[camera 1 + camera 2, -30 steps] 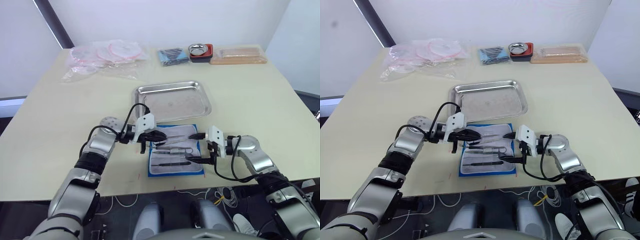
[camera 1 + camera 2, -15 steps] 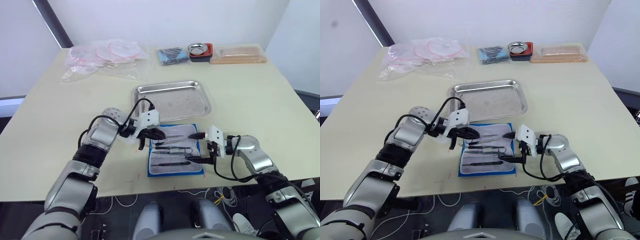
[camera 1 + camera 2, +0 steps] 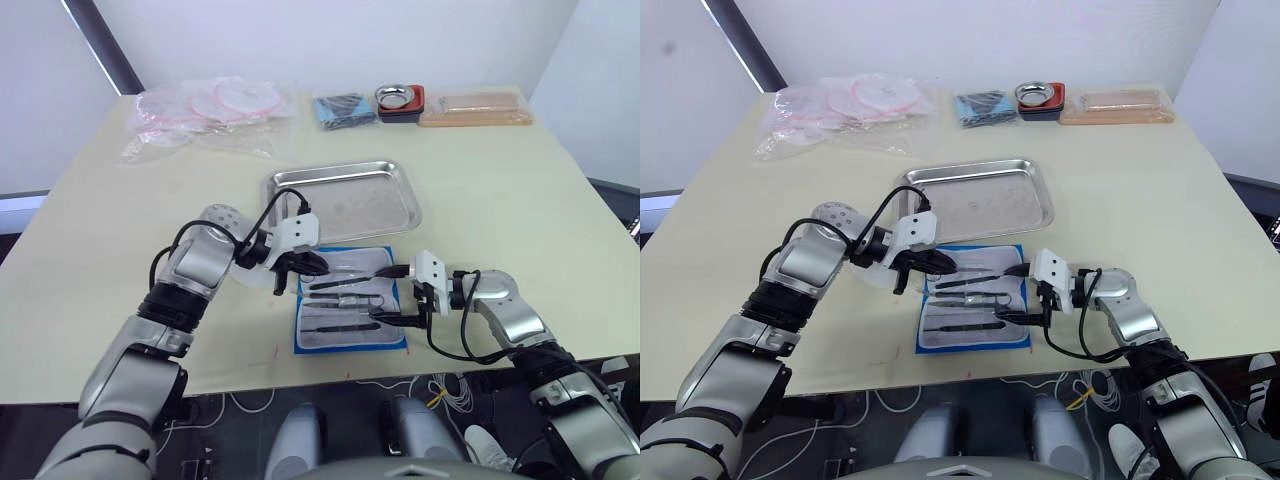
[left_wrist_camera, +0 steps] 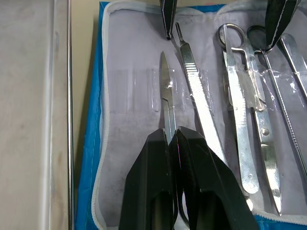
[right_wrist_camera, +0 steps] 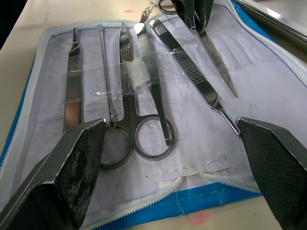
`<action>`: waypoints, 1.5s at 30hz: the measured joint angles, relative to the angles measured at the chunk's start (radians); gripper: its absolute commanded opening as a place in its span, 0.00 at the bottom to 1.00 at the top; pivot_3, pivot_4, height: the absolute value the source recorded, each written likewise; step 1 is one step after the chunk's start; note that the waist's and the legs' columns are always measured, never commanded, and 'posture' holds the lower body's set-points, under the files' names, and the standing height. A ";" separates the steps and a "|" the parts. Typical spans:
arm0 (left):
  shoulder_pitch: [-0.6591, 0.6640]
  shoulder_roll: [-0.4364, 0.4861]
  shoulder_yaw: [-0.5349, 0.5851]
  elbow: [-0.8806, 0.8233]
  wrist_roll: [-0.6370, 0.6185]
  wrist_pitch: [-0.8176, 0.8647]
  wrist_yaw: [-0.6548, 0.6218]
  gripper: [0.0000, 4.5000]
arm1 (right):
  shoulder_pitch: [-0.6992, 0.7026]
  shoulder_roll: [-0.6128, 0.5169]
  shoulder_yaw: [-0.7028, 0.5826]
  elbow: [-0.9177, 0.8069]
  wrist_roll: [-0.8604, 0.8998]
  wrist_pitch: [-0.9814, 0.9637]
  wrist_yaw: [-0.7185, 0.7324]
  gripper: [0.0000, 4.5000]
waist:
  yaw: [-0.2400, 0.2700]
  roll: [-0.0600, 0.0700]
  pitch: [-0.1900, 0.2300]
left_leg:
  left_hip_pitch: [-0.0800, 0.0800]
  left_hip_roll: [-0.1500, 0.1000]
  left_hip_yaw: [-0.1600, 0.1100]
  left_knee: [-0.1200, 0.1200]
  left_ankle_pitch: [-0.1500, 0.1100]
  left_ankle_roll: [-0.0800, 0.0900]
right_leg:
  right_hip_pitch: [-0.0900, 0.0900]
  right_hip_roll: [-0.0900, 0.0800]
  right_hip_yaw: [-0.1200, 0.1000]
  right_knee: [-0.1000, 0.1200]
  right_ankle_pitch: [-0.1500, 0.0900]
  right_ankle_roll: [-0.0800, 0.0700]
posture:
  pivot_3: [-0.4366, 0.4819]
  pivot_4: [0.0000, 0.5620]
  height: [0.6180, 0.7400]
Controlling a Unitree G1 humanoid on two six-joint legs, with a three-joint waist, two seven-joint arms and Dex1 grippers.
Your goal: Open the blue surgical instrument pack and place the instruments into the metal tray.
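1. While its two black fingers pinch together on a slim pointed instrument (image 4: 166,91), the left gripper (image 4: 173,139) sits over the end of the blue surgical instrument pack (image 3: 350,312) nearest the metal tray (image 3: 343,201).
2. That held instrument still lies against the grey-white lining, its tip pointing toward the right gripper (image 5: 172,143).
3. Spread wide, the right gripper's fingers (image 5: 76,163) bracket the opposite end of the pack, at about 3 o'clock of it on the table, gripping nothing.
4. Beside the held tool lie the other instruments: a flat-handled blade (image 4: 199,100), ring-handled scissors (image 4: 242,120) under clear tape, and a thin probe (image 5: 106,76).
5. The pack lies open and flat near the table's (image 3: 520,190) front edge, just at 6 o'clock of the tray.
6. The tray holds a slim metal instrument at its left end.
7. At 12 o'clock along the far edge sit a small blue bundle (image 3: 345,108), a round bowl in a red dish (image 3: 401,100) and a tan packet (image 3: 475,108); clear plastic bags (image 3: 215,115) lie at 10 o'clock.
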 measured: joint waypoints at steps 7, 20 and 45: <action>0.000 0.010 0.000 -0.023 0.001 0.018 -0.005 0.01 | 0.000 0.001 0.000 -0.001 0.000 0.000 0.000 1.00 | 0.000 0.000 0.001 | 0.000 0.001 0.000 0.000 0.000 0.000 | 0.000 0.000 0.000 0.000 0.000 0.000 | 0.48 0.27 1.00; 0.000 0.066 0.001 -0.022 0.000 0.001 -0.028 0.01 | 0.000 0.003 0.000 -0.002 0.000 0.000 -0.002 1.00 | 0.000 0.000 0.002 | -0.001 0.002 0.000 0.000 0.000 0.000 | -0.002 0.000 -0.001 0.000 0.000 0.000 | 0.48 0.27 1.00; 0.005 0.173 0.025 -0.072 -0.044 0.029 -0.076 0.01 | 0.000 0.013 0.000 -0.002 0.000 0.000 -0.008 1.00 | 0.002 0.001 0.003 | -0.001 0.006 0.001 -0.001 0.000 0.000 | -0.003 0.000 -0.002 -0.001 -0.001 -0.001 | 0.48 0.27 1.00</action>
